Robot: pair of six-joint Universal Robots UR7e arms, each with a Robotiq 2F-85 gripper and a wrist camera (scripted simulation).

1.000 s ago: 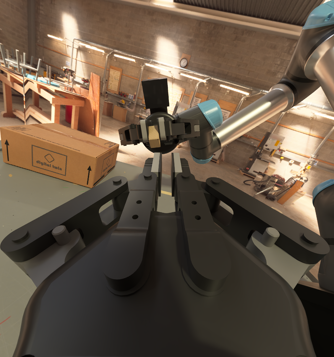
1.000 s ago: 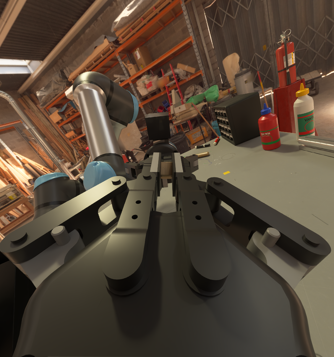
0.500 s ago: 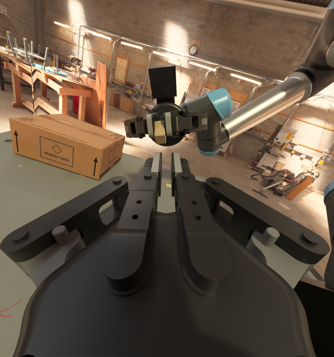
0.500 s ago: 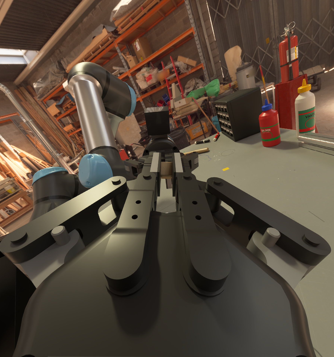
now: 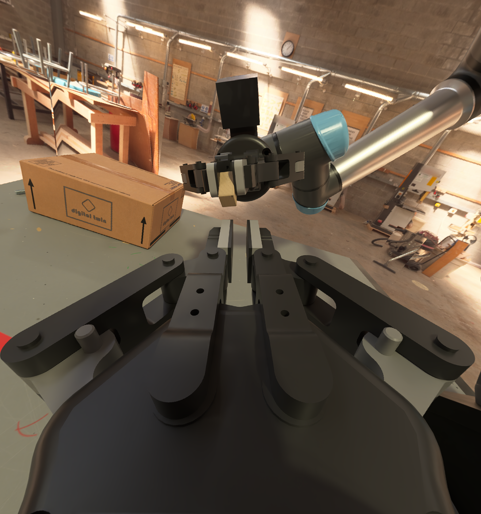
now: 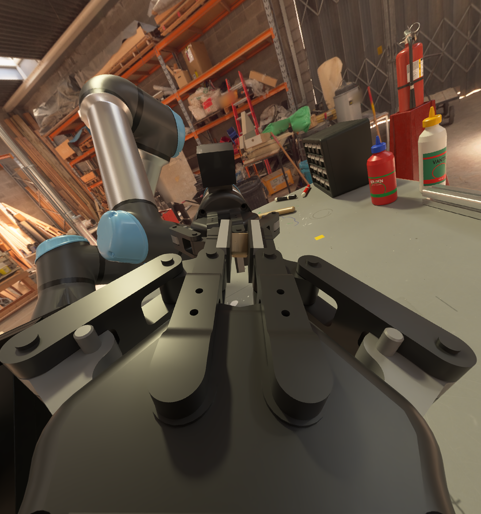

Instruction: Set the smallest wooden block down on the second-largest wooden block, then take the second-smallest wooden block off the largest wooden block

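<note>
1. Right tool (image 6: 239,236): we log it clamped on a small wooden block (image 5: 227,188), aloft above the counter (image 5: 67,264).
2. Left tool (image 5: 239,233): we log it narrowly parted, holding nothing.

The cardboard box (image 5: 100,192) stands on the grey table (image 5: 53,267) and blocks that far side; the table surface nearer than the box lies bare and passable. Beyond the box's right end, the right gripper (image 5: 226,179) hangs in the air, clamping a small wooden block (image 5: 227,189). It faces the left gripper (image 5: 239,236), whose fingers stand narrowly apart, leaving only a short gap between the two grippers.
</note>
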